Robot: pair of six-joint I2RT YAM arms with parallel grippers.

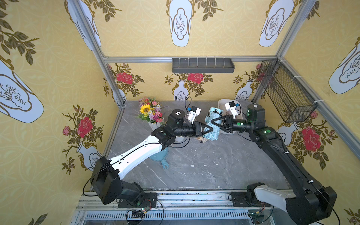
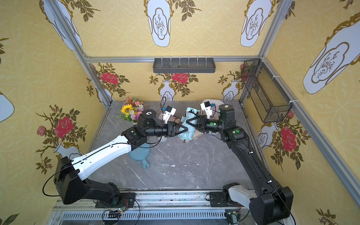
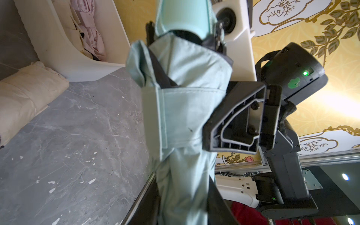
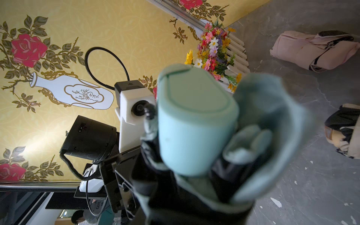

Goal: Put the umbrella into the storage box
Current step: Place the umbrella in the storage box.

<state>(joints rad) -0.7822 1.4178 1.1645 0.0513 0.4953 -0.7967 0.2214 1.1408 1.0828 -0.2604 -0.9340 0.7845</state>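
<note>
Mint-green folded fabric umbrella [image 3: 185, 109] pinched from both sides, seemingly lifted off the grey marble tabletop [image 1: 194, 165].

Left gripper [image 1: 210, 131] is clamped on the end away from the handle. Right gripper [image 1: 214, 123] is pressed onto the strapped middle from the opposite side, so the bundle hangs between the two. Below the grippers a cream folded umbrella [image 3: 25, 93] lies on the marble. Beyond the right gripper, just behind its wrist, stands the white plastic storage box [image 1: 221, 104], open-topped, with a pink folded umbrella [image 3: 91, 29] inside. This looks like a hand-over or two-armed carry, with the drop not yet made. Next, the left should probably let go. The right can then swing back over the box's near wall and lower the umbrella lengthwise, clear of the rim.
</note>
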